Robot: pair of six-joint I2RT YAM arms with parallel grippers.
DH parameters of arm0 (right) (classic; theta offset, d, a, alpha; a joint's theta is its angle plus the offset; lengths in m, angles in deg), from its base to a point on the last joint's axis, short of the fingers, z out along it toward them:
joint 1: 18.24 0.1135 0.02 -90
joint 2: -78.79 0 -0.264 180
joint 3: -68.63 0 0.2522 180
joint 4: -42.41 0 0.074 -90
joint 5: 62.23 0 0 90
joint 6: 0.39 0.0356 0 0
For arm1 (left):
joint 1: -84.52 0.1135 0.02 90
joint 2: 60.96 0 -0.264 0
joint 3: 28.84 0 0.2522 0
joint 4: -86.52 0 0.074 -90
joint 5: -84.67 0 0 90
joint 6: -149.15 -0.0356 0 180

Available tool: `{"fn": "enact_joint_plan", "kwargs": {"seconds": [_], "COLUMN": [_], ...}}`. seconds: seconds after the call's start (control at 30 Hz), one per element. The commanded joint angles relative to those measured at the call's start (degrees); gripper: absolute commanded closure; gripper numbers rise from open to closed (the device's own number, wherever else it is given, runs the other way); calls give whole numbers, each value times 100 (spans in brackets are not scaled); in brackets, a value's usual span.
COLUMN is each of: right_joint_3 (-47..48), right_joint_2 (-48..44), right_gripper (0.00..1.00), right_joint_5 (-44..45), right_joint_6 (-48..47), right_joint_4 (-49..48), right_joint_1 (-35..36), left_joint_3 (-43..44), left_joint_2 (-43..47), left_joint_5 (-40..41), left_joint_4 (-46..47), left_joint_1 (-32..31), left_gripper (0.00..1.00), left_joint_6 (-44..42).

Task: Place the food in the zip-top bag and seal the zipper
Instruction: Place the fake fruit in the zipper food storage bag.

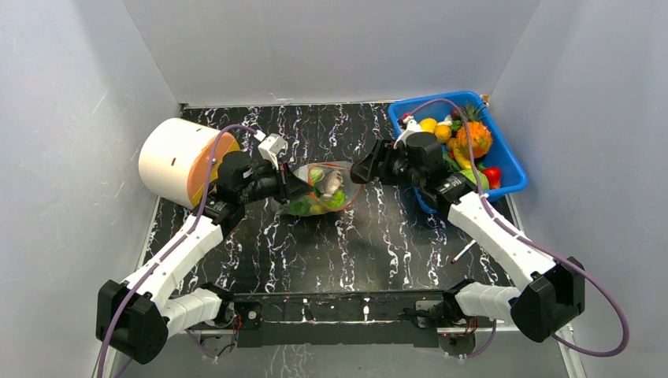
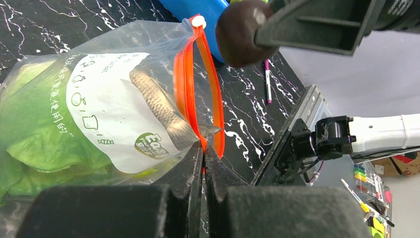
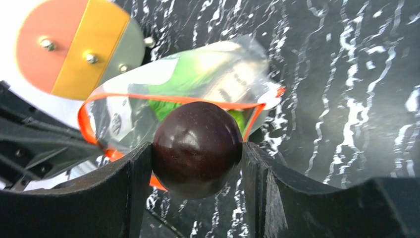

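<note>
Gripping a dark round toy fruit (image 2: pixel 241 32), the right gripper (image 3: pixel 197 153) is seen just right of the zip-top bag (image 1: pixel 324 189), which lies at the middle of the table (image 1: pixel 370 236) with its mouth turned toward that gripper and held open by the zipper (image 2: pixel 184 84), pinched in the closed left gripper (image 2: pixel 203 161).

The clear crinkly plastic zip-top bag (image 1: pixel 324 190) lies mid-table between the grippers; the left gripper (image 2: pixel 203 154) pinches its thin red-orange zipper strip (image 2: pixel 185 74) from the left; the right gripper (image 1: pixel 364 168), just right of the mouth, clamps a dark round toy fruit (image 3: pixel 196 145); a large green plastic leaf (image 2: pixel 39 129) and a scaly fish-shaped piece (image 2: pixel 158 104) sit inside; the big white-and-orange cylinder (image 1: pixel 177 161) sits far left, the blue plastic bin (image 1: pixel 512 169) far right.
</note>
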Motion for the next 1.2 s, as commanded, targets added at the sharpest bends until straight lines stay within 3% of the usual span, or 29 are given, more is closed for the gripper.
{"fn": "enact_joint_plan", "kwargs": {"seconds": [0.0, 0.67, 0.97, 1.17], "right_joint_3": [-208, -257, 255, 285], "right_joint_2": [-235, 781, 1005, 658], "right_gripper": [63, 57, 37, 24], "right_joint_5": [-203, 444, 494, 327], "right_joint_6": [709, 1058, 820, -184], "right_joint_4": [-815, -2127, -1429, -945], "right_joint_1": [375, 1178, 1191, 1191], "left_joint_3": [285, -44, 6, 49], "left_joint_2": [4, 223, 219, 225], "left_joint_5": [-191, -418, -446, -417], "left_joint_4": [233, 606, 547, 426], "left_joint_1": [-21, -21, -21, -20], "left_gripper": [100, 100, 100, 100], "left_joint_6": [124, 485, 399, 262]}}
